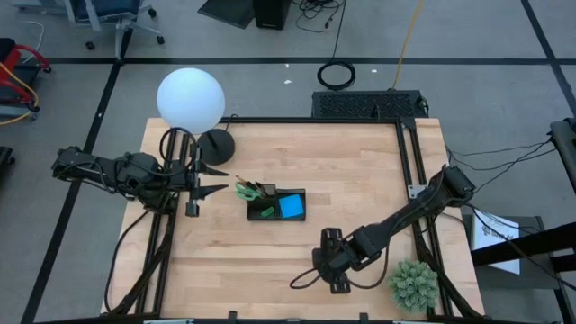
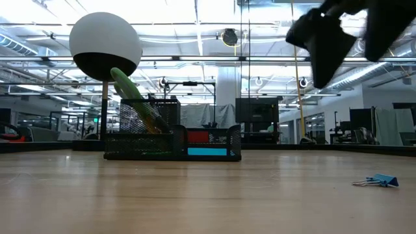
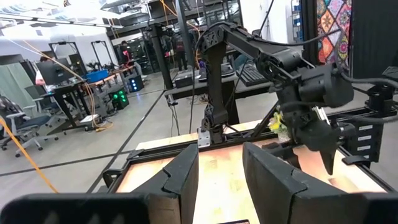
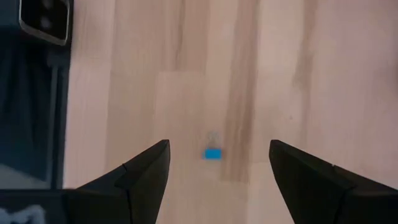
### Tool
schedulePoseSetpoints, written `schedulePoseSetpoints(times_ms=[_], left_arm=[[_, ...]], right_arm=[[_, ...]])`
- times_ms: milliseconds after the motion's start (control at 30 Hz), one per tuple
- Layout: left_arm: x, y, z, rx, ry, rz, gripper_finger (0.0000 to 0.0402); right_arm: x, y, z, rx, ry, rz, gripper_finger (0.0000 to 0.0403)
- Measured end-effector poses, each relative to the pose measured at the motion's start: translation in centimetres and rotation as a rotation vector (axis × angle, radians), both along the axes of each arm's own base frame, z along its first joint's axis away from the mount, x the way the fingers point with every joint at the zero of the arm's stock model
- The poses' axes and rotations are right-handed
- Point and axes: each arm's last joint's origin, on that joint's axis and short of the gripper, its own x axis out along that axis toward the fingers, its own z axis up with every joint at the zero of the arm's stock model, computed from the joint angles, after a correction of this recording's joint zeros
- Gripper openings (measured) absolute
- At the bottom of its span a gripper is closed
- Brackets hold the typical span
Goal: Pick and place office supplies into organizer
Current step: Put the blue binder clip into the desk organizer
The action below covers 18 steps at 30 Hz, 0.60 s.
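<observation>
Right gripper (image 4: 217, 163) hangs above the near right part of the wooden table (image 1: 360, 180), fingers spread wide, nothing between them. Directly below: a small blue binder clip (image 4: 212, 153) lying on bare wood, untouched. Black organizer (image 1: 276, 205) sits mid-table; green-handled scissors (image 1: 245, 189) lean out of its tall compartment, blue sticky-note pad (image 1: 292, 207) lies in the low one. Left gripper (image 1: 216, 179) waits at the left edge, near the globe lamp (image 1: 190, 98), fingers apart, empty.
</observation>
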Motion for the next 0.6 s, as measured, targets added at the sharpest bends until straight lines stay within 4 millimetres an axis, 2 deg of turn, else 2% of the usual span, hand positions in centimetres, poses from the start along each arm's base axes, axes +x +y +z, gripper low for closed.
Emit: schedulePoseSetpoints(times_ms=[367,600], left_arm=[[0.0,0.0,0.0,-0.004,0.000,0.000,0.0131],[0.0,0.0,0.0,-0.006,0.000,0.000,0.0131]], right_arm=[[0.6,0.5,-3.8,-0.046,0.123,0.019,0.0263],[0.5,0.4,-4.4,-0.069,0.157,0.011,0.0263]])
